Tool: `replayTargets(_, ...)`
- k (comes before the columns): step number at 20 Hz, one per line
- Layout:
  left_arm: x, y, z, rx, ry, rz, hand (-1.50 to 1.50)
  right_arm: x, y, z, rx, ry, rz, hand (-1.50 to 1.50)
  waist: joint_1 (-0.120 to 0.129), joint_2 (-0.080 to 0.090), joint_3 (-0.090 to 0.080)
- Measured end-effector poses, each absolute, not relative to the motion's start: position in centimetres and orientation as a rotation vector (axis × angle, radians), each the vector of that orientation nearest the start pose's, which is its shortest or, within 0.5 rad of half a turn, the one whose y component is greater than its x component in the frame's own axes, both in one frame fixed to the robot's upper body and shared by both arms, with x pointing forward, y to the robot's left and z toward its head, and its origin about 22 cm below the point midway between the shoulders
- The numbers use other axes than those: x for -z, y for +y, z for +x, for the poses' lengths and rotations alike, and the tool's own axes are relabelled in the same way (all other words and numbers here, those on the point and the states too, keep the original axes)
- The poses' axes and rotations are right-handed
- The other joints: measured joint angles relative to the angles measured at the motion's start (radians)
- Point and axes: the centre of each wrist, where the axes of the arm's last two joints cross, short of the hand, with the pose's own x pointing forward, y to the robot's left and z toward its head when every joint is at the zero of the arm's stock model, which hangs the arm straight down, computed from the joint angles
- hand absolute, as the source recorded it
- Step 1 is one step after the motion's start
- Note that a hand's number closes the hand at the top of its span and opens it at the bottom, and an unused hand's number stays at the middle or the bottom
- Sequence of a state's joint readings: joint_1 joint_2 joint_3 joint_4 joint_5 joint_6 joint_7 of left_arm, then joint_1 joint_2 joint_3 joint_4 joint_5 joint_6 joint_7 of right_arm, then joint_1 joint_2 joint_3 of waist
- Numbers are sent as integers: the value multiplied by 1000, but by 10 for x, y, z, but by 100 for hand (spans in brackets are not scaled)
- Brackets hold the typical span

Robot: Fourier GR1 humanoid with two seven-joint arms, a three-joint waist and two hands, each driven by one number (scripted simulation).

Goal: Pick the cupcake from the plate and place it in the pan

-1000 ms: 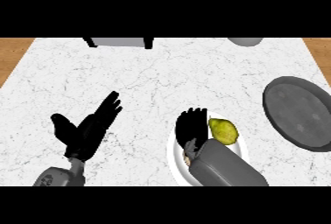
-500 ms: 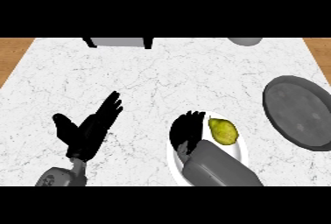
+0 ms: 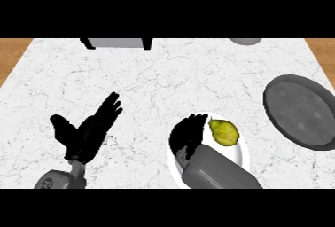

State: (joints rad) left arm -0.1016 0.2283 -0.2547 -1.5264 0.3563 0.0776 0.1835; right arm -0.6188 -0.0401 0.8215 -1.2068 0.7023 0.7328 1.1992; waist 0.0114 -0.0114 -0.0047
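Sitting on the plate [image 3: 243, 156], the cupcake [image 3: 223, 132] is just beside the right hand [image 3: 188, 138], whose fingers look straight, holding nothing. It could get bumped off sideways. The pan [image 3: 302, 111] waits well apart. The left hand [image 3: 85, 131] rests open.

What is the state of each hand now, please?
Left hand: open, holding nothing, resting above the counter.
Right hand: over the plate beside the cupcake; fingers cannot be told.
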Motion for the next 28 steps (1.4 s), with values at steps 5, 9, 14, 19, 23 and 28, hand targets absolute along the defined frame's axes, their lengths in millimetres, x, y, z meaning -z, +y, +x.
replayTargets(5, -17, 215, 259, 93, -1352, -226, 0, -30, -18, 276, -1756, -337, -1035, -150, -4, 1, 1)
replayTargets(9, -13, 217, 255, 78, -1354, -223, 0, -29, -19, 273, -1755, -334, -1044, 150, -7, 1, 2)
replayTargets(14, -12, 217, 254, 85, -1361, -220, 0, -24, -15, 267, -1818, -344, -1100, 150, -8, 1, 1)
replayTargets(19, -12, 218, 249, 88, -1357, -227, 0, -21, -16, 266, -1868, -349, -1148, 150, -5, 0, 3)
replayTargets(23, -11, 223, 248, 75, -1353, -214, 0, -37, -31, 269, -1673, -475, -1077, 150, -28, 1, 5)
replayTargets(28, -14, 232, 249, 57, -1355, -200, 0, -55, -55, 267, -1381, -689, -982, 150, -43, 2, 7)
